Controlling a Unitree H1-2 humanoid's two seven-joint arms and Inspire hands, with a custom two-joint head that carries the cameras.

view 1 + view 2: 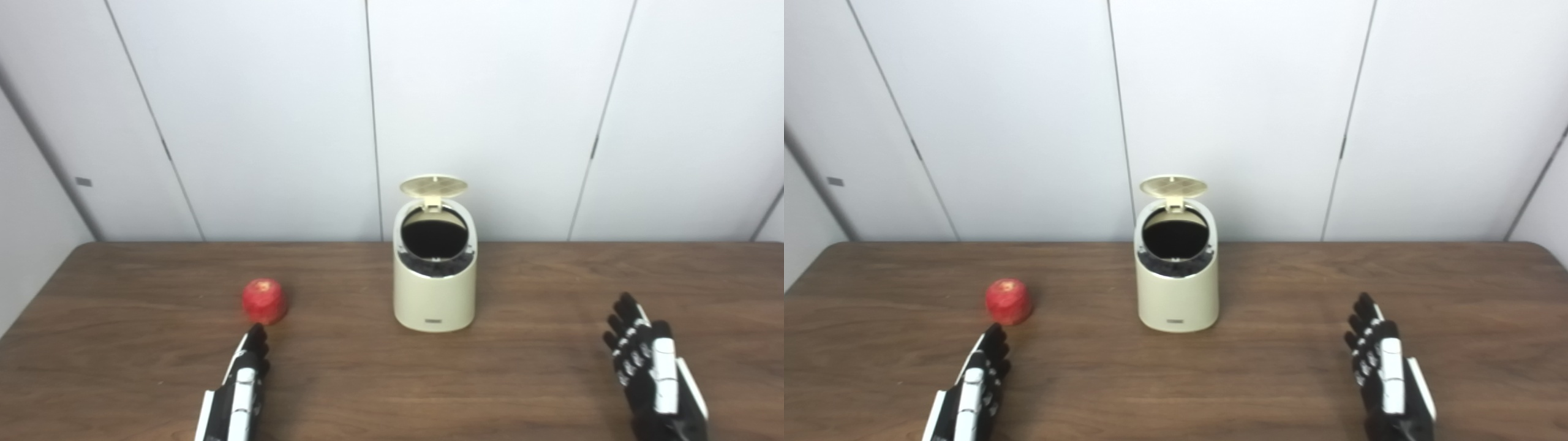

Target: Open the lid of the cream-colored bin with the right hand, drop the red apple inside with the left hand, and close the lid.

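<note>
Wall panels: white, with thin vertical seams, standing behind the far edge of everything else

Surface: dark brown wood grain, spanning the full width of both views

Cream-colored bin: upright near the middle of the surface, a small dark label low on its front; the round opening at the top is dark inside and uncovered

Lid: cream, round, hinged at the back of the bin and tipped up, its underside facing forward

Right hand: black with white back plates, low over the surface well to the right of the bin; fingers straight, slightly spread, holding nothing

Left hand: same black and white build, seen edge-on; fingers stretched forward and close together, empty, tips just short of the apple

Red apple: resting on the surface to the left of the bin and apart from it, just beyond the left fingertips; whether they touch cannot be told
</note>
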